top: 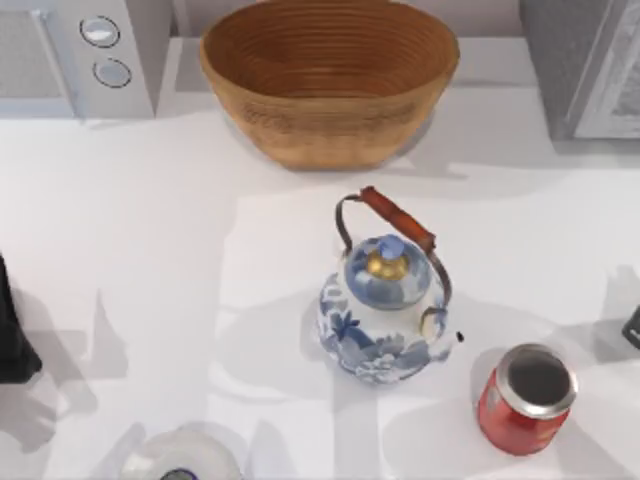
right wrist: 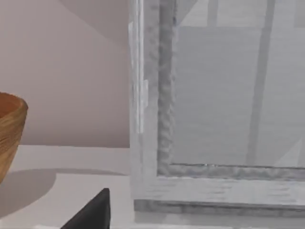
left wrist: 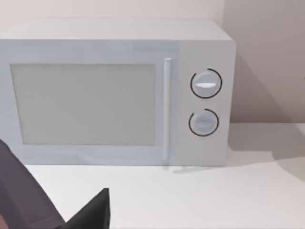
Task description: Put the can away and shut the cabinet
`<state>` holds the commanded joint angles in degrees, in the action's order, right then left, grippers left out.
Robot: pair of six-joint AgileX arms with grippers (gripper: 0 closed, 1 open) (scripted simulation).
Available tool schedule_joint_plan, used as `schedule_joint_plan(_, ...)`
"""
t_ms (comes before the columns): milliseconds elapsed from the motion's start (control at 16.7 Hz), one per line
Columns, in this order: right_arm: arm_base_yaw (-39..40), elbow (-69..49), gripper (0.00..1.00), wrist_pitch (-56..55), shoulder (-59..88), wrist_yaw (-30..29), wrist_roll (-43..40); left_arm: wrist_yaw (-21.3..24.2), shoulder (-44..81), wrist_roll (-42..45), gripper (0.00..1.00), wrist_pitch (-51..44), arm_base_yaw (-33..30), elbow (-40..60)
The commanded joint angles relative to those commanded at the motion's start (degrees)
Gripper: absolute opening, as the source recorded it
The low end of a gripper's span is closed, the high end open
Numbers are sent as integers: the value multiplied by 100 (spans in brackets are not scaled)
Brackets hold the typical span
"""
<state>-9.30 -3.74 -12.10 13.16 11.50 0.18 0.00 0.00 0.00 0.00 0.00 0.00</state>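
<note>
The can (top: 525, 398), red with a shiny silver top, stands upright near the table's front right, just right of the teapot. The grey cabinet (top: 585, 65) stands at the back right corner. In the right wrist view the cabinet (right wrist: 214, 119) shows its framed front close up, and I cannot tell whether its door stands ajar. My right gripper (top: 632, 325) sits at the right edge, behind the can and apart from it. My left gripper (top: 12, 335) is parked at the left edge, far from the can.
A blue-and-white teapot (top: 385, 300) with a hoop handle stands mid-table. A large woven basket (top: 328, 75) sits at the back centre, also seen as the basket (right wrist: 9, 129). A microwave (top: 80, 55) occupies the back left, the microwave (left wrist: 114, 90). A whitish round-topped object (top: 180, 458) lies front left.
</note>
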Motion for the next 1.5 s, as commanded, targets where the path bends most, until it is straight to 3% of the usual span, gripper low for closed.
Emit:
schedule_joint_plan(540, -3069, -1091, 100, -3548, 4849, 2910, 19, 0, 0, 0, 100, 0, 0, 0)
schedule_joint_plan(840, -4418, -1559, 100, -5092, 6939, 4187, 68, 0, 0, 0, 100, 0, 0, 0)
schedule_joint_plan(1080, -4924, -1727, 100, -5648, 7558, 4636, 104, 0, 0, 0, 100, 0, 0, 0)
schedule_joint_plan(1500, -4925, -1765, 100, -5585, 7565, 4643, 97, 0, 0, 0, 100, 0, 0, 0)
